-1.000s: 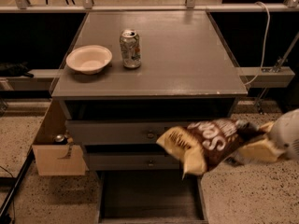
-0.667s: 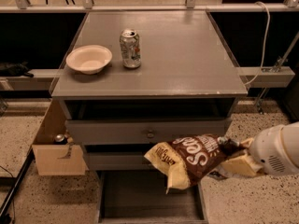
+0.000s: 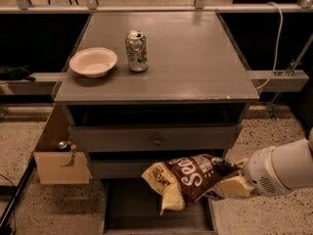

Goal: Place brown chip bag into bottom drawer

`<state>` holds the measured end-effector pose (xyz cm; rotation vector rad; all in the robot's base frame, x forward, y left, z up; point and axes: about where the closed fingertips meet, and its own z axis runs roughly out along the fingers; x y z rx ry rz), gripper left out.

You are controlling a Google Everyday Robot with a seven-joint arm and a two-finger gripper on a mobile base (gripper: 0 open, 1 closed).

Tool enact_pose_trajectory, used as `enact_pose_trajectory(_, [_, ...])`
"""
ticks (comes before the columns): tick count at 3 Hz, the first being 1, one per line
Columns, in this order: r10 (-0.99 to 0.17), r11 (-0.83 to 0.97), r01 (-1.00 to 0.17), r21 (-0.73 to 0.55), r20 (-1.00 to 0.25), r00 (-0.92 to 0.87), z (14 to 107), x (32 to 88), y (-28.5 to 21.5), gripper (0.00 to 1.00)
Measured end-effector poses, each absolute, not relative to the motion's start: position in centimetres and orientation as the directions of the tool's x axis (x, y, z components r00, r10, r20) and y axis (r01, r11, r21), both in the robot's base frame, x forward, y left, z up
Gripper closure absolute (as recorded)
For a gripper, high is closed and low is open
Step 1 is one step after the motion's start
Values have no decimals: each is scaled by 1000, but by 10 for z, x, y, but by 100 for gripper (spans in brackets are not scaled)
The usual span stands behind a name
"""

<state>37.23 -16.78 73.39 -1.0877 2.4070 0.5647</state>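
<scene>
Dim, warm light falls from above onto the bench [image 3: 195, 58] top; deep shadow fills the recess beneath. The hand [image 3: 226, 179], lower right, gripping the brown chip bag [image 3: 188, 177], catches soft light.

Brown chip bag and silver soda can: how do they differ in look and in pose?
Look: the brown chip bag is dark, crinkled and wide; the soda can is silver, smooth and narrow. Pose: the bag hangs tilted over the open bottom drawer, held at its right end by the gripper, at lower right; the can stands upright on the cabinet top, untouched.
</scene>
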Motion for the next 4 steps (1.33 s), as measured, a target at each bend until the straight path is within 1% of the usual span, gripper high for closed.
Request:
enact_pose_trajectory(1, [-579,632,-755,174,-541,-610,734,374,-165,100])
enact_pose_trajectory(2, [-541,661,-719,214,-529,-654,710,387,-155,100])
enact_pose_trajectory(3, [-469,699,-660,274,-520,-713,680,406,-149,100])
enact_pose_trajectory(4, [-469,699,-660,274,-520,-713,680,406,-149,100])
